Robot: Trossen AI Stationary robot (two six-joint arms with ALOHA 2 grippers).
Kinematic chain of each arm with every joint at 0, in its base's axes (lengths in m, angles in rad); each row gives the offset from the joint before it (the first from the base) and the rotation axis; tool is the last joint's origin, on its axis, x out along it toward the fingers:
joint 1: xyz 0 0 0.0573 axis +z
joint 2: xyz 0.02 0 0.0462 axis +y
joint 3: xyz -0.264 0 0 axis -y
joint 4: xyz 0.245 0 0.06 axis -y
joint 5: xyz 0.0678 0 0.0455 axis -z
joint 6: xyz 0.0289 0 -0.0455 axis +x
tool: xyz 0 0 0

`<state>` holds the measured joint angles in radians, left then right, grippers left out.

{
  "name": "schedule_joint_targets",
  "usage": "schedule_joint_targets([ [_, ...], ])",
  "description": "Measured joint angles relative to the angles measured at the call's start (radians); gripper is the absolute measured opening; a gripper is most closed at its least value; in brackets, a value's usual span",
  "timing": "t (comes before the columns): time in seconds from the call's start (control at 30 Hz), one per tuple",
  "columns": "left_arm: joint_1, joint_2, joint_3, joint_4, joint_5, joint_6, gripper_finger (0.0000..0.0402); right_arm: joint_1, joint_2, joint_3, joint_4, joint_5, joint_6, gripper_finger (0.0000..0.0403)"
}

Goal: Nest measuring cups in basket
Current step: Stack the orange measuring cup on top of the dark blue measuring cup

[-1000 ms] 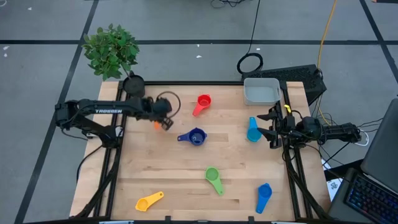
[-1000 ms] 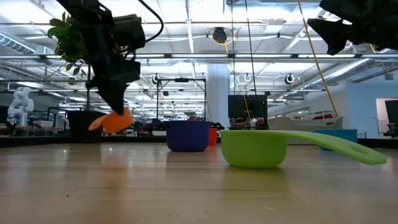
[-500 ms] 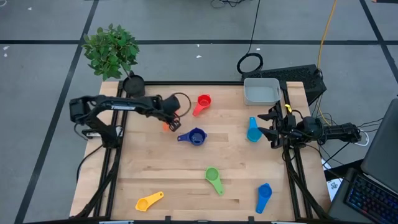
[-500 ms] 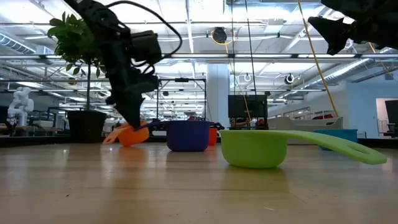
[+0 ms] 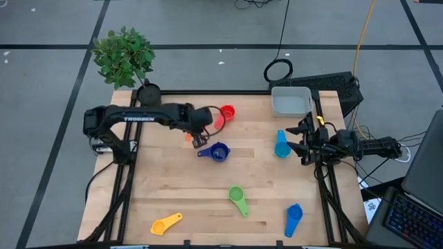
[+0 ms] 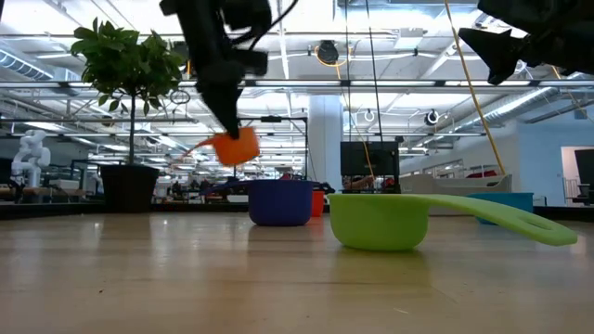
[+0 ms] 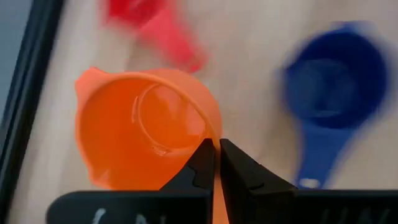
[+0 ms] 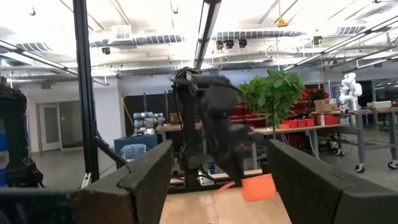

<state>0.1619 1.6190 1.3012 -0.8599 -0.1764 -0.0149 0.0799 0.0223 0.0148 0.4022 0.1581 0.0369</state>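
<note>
My left gripper [image 5: 199, 139] is shut on the orange measuring cup [image 7: 146, 127], which hangs above the table in the low view [image 6: 234, 147], just left of the dark blue cup [image 5: 217, 151]. The red cup [image 5: 225, 114] lies behind them. The light blue cup [image 5: 282, 145], green cup [image 5: 238, 199], yellow cup [image 5: 166, 223] and medium blue cup [image 5: 293, 218] lie on the table. The grey basket [image 5: 291, 102] stands at the far right. My right gripper [image 5: 302, 142] is open and empty beside the light blue cup. My left gripper pinches the orange cup's handle [image 7: 216, 186] between its two fingers, right where the handle meets the bowl's rim. The fingers [image 7: 202, 167] come from above, pointing down. The cup is lifted clear of the table, its opening up, the bowl sticking out sideways from the fingers.
A potted green plant [image 5: 124, 59] stands at the table's far left corner. A black speckled case lies behind the basket. Bare wood lies in the table's middle and near left.
My left gripper has carried the orange cup toward the table's right, toward the dark blue cup. It dipped low near the table, then rose, so the cup now hangs higher than before. It stays shut on the cup.
</note>
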Motion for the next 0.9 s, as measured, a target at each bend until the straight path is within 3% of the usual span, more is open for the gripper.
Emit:
schedule_joint_targets([
  [0.17,-0.093,0.0,0.032,0.048,0.045,0.2,0.0009,0.0,0.0,0.0,-0.022,0.0,0.003,0.0252],
  [0.6,-0.212,0.087,0.032,0.062,0.092,0.407,0.0009,0.0,0.0,0.0,-0.026,-0.001,0.033,0.0252],
  [0.9,-0.216,0.178,0.032,0.102,0.06,0.485,0.001,0.0,0.007,0.0,-0.041,-0.001,0.082,0.0252],
])
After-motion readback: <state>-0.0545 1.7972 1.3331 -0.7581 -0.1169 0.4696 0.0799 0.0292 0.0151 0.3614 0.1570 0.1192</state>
